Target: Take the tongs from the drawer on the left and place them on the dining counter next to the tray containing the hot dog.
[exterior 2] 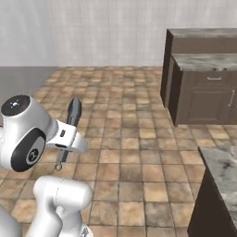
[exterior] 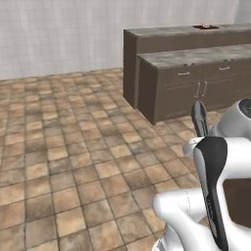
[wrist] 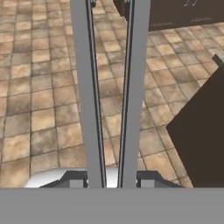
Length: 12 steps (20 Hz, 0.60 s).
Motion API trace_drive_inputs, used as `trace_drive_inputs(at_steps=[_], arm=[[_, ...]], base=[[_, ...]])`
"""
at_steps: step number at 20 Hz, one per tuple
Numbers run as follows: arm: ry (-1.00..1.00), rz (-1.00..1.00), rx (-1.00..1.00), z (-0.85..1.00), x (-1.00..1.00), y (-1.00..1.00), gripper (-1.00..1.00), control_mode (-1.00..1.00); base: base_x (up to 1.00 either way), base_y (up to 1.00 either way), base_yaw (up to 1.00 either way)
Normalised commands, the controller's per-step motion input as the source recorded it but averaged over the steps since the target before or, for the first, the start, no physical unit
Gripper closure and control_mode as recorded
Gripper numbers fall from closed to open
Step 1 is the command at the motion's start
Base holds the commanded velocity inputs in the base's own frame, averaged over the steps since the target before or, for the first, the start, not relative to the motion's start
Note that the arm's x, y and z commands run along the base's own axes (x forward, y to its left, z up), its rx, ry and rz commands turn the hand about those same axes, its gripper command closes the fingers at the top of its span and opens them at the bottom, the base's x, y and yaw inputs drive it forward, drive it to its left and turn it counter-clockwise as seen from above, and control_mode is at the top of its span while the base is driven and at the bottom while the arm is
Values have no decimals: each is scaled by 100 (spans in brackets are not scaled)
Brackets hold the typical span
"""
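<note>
Carrying the tongs [wrist: 109,87]: gripper [wrist: 111,181] clamped on their base, 2 arms jutting ahead over floor. I judge them light, stiff, slick steel; this low hold lets them swing. Tray [exterior: 205,26] far off on counter [exterior: 162,31].

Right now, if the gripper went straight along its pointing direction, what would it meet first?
Probably the tiled floor: the gripper, shut on the tongs, looks down at it, with the dark cabinets farther off. Depth is unclear.
</note>
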Motion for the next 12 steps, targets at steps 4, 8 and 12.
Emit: trace_drive_inputs(at_steps=[4, 8, 12], arm=[[0, 0, 0, 0, 0, 0, 100, 100], [0, 0, 0, 0, 0, 0, 100, 100], [0, 0, 0, 0, 0, 0, 100, 100]], base=[[79, 4, 31], [84, 0, 33], [97, 0, 32]])
